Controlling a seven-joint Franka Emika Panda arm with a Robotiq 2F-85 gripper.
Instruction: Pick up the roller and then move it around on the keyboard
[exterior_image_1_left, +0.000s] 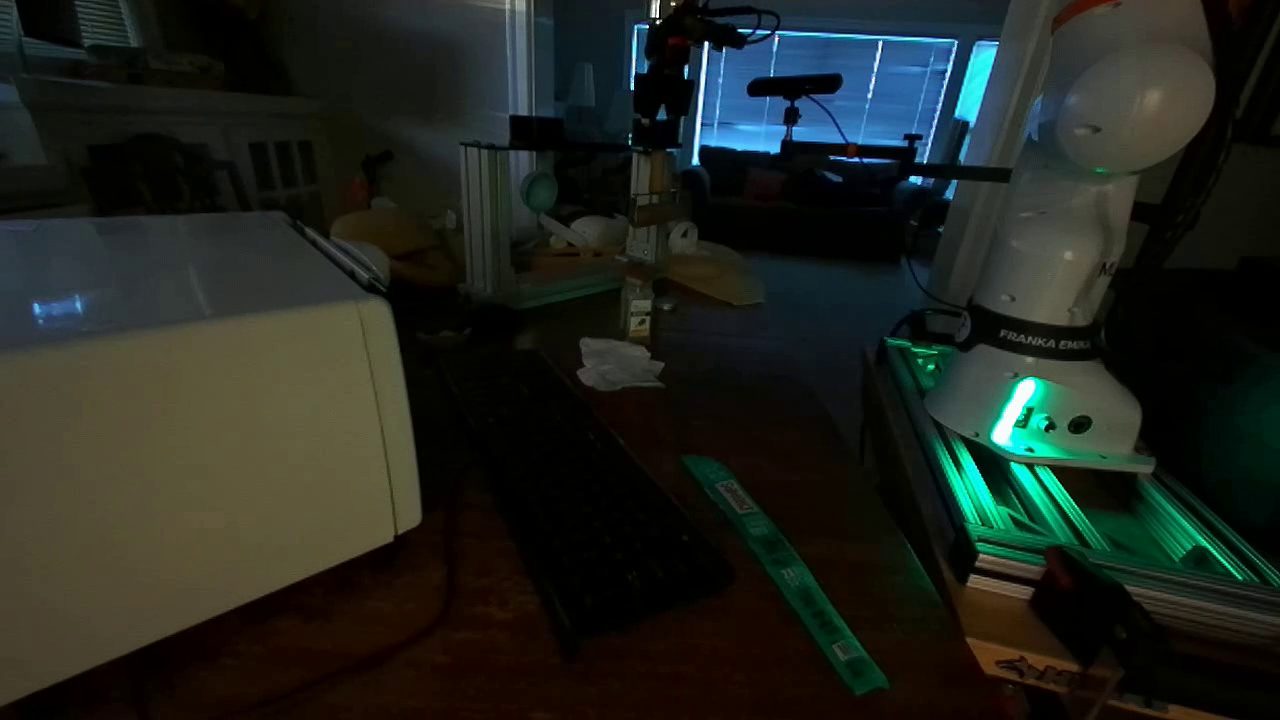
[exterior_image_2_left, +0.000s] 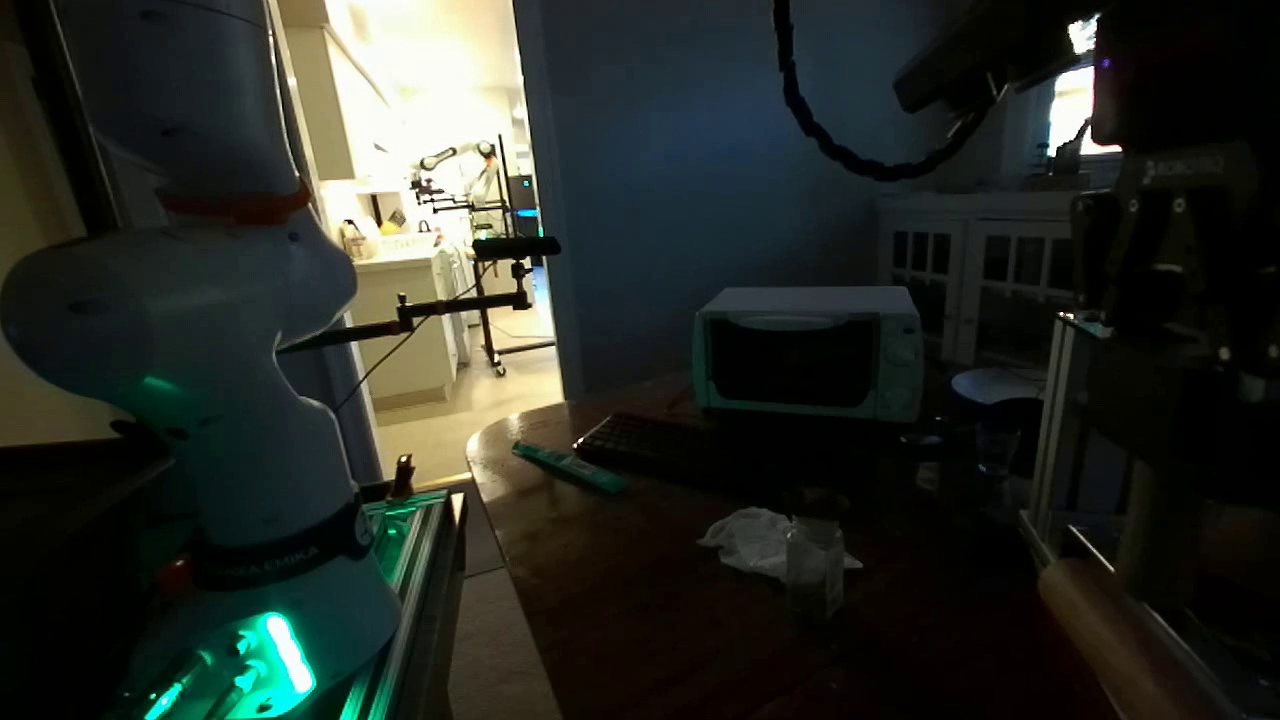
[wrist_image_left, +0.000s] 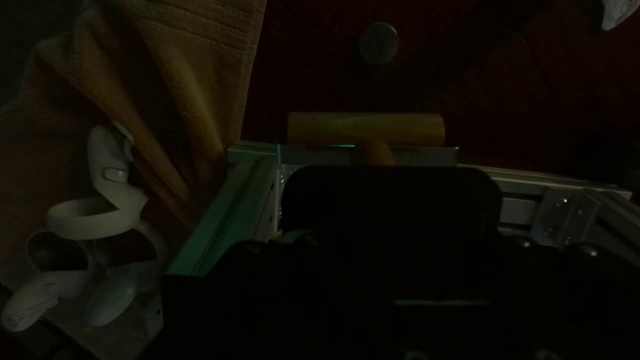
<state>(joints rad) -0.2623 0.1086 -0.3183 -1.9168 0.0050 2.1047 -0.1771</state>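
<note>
In the wrist view the roller shows its pale wooden cylinder lying crosswise, with a short stretch of handle running back under my dark gripper. Its tan handle points down from the gripper in an exterior view, the cylinder at the lower end. The jaws are shut on the handle; the pads themselves are lost in shadow. The roller is held up near the metal frame, away from the keyboard. Flat and near-black, the keyboard lies on the table in both exterior views, beside the white oven.
A long green strip lies alongside the keyboard. White crumpled tissue and a small clear bottle stand between keyboard and gripper. An aluminium frame sits below the gripper, with a tan towel and white controllers beside it.
</note>
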